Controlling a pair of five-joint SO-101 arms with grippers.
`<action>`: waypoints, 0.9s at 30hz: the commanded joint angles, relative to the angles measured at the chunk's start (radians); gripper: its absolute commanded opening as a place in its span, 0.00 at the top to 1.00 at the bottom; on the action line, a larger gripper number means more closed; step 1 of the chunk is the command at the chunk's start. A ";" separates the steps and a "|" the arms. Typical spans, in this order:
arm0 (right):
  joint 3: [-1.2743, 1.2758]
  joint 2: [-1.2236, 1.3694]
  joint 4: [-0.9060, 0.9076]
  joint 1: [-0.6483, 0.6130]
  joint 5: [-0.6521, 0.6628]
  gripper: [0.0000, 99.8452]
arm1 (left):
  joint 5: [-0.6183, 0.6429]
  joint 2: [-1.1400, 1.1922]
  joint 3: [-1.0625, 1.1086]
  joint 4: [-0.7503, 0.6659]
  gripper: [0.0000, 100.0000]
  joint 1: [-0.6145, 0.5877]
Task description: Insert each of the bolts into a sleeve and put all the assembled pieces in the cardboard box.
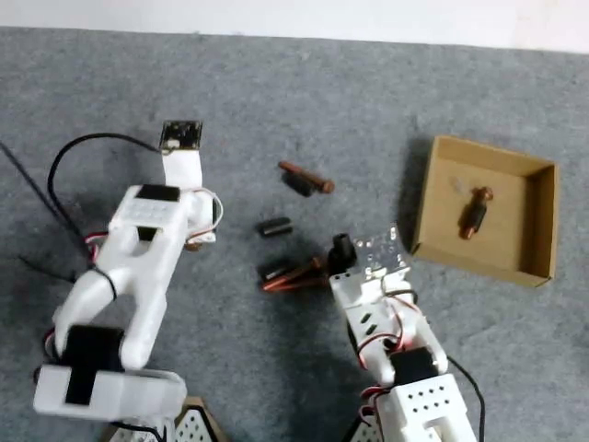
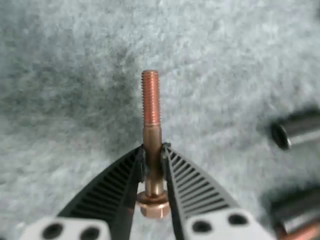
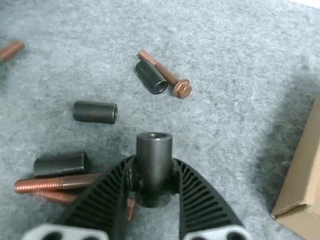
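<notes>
Seen from my remote station, the left end effector (image 2: pixel 153 152) is pinching a copper bolt (image 2: pixel 151 115) by the shank just above its hex head. The threaded end points out over the grey surface (image 1: pixel 368 101). I cannot tell whether the bolt's tip touches that surface.

The right end effector (image 3: pixel 154 167) is clamped around a black sleeve (image 3: pixel 154 147), whose open bore faces away from the wrist. In the high view it sits just beside a near corner of the cardboard box (image 1: pixel 541 221), on the side toward the loose parts. One assembled piece (image 1: pixel 475 212), a bolt through a sleeve, lies on the box floor.

Loose parts rest on the surface between the two arms. A second bolt (image 3: pixel 165 75) has a second sleeve (image 3: pixel 151 76) touching its side. A lone sleeve (image 3: pixel 95 111) lies apart from the others, nearer the arms. A third sleeve (image 3: pixel 60 164) lies alongside two more bolts (image 3: pixel 55 184), right next to the right end effector.
</notes>
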 commanded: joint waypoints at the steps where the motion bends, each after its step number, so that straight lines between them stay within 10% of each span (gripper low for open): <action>1: -0.002 -0.018 -0.027 0.010 0.009 1.00 | -0.160 -0.099 -0.024 0.069 1.00 -0.002; 9: -0.002 -0.018 -0.027 0.010 0.009 1.00 | -0.730 -0.110 0.047 0.114 0.99 0.015; 27: 0.015 -0.021 -0.028 0.010 0.057 1.00 | -0.756 -0.077 0.268 -0.072 0.99 0.206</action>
